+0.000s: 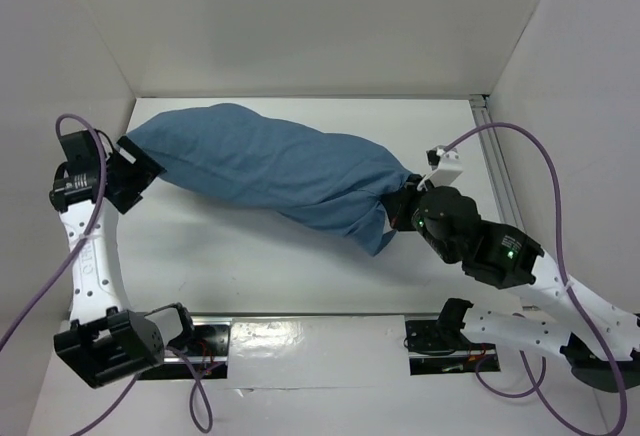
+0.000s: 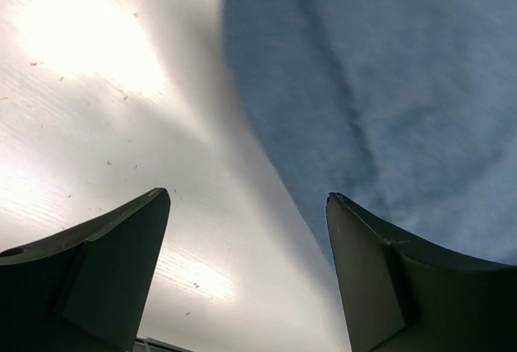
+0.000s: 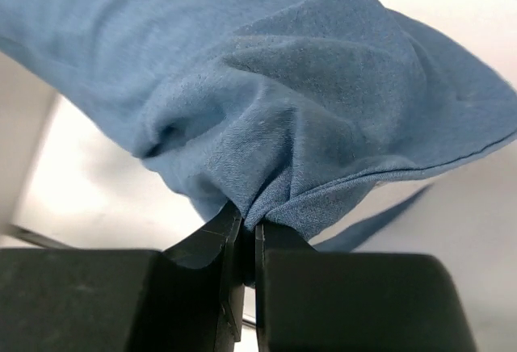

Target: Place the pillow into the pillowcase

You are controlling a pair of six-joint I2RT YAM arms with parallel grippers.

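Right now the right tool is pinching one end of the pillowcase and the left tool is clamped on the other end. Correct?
No. The left tool is open: the left wrist view shows its jaws spread with no cloth between them, the pillowcase lying beside. The right tool is pinching one end of the pillowcase, as you said.

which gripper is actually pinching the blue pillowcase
The right gripper: its jaws are shut on a bunched fold of the pillowcase. The left gripper stands open beside the other end, holding nothing.
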